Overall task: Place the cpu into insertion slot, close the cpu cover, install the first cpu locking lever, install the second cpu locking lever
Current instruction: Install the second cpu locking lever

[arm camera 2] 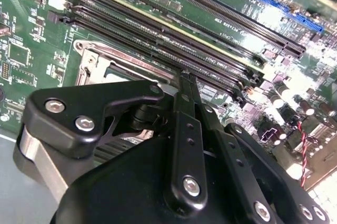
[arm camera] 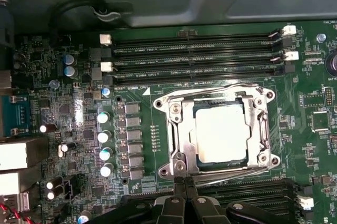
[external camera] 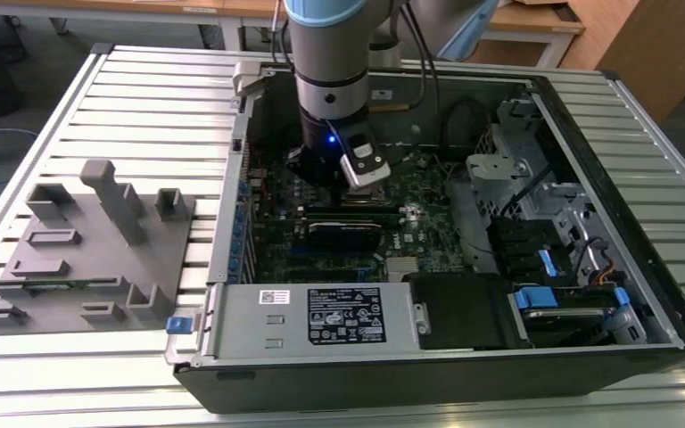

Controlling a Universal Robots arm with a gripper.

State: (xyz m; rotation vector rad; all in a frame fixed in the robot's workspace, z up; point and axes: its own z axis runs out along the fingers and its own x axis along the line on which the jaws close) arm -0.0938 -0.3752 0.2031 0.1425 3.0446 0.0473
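In the first wrist view the cpu [arm camera: 221, 132] lies flat in its socket, its pale metal top showing through the window of the cpu cover [arm camera: 263, 129]. The cover's silvery frame lies down over the chip. Thin metal lever rods [arm camera: 210, 91] run along the socket's edges; whether they are latched I cannot tell. My gripper [arm camera: 182, 177] is shut, its fingertips together at one corner of the socket frame. The second wrist view shows the gripper [arm camera 2: 185, 76] with its black fingers pressed together just above the socket [arm camera 2: 95, 60]. In the exterior view the gripper [external camera: 317, 171] reaches down into the open computer case.
Long black memory slots [arm camera: 195, 50] run beside the socket, with a row of capacitors [arm camera: 105, 134] on another side. The case walls and power supply [external camera: 318, 312] enclose the board. A grey fixture block [external camera: 81, 250] stands on the slatted table at the exterior view's left.
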